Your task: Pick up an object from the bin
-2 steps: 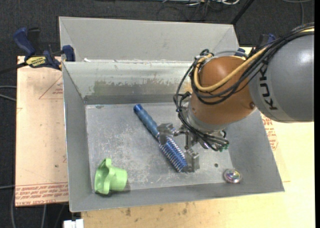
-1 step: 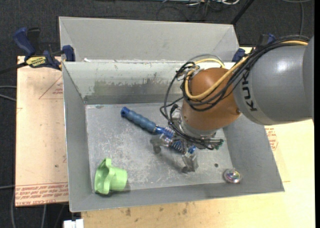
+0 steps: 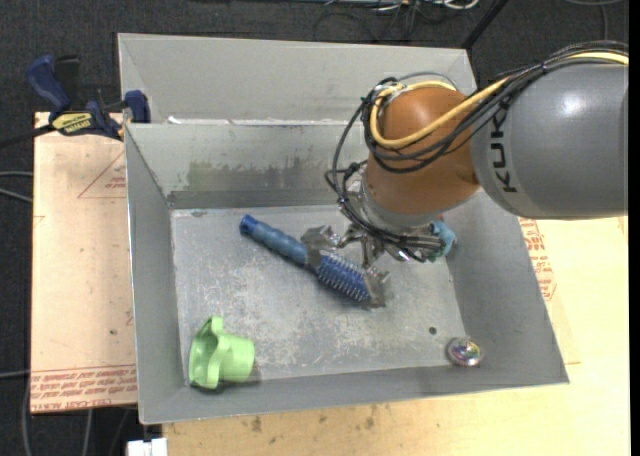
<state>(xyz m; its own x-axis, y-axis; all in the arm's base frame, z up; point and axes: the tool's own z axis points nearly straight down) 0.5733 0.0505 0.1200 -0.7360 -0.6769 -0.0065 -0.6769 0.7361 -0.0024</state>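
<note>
Now low over the grey bin (image 3: 150, 244), the arm's jaws stand apart, astride the bristled head of a blue brush (image 3: 303, 254) lying mid-floor. The grasp appears in hand; next, seemingly, a square closing, then a lift.

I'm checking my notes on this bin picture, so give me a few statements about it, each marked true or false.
1. The blue brush lies slantwise near the middle of the bin. True.
2. The green cup-like thing lies in the far right corner. False: it lies in the near left corner.
3. The gripper is over the brush's bristle end. True.
4. The small shiny ball touches the brush. False: it lies apart, near the near right corner.
</note>
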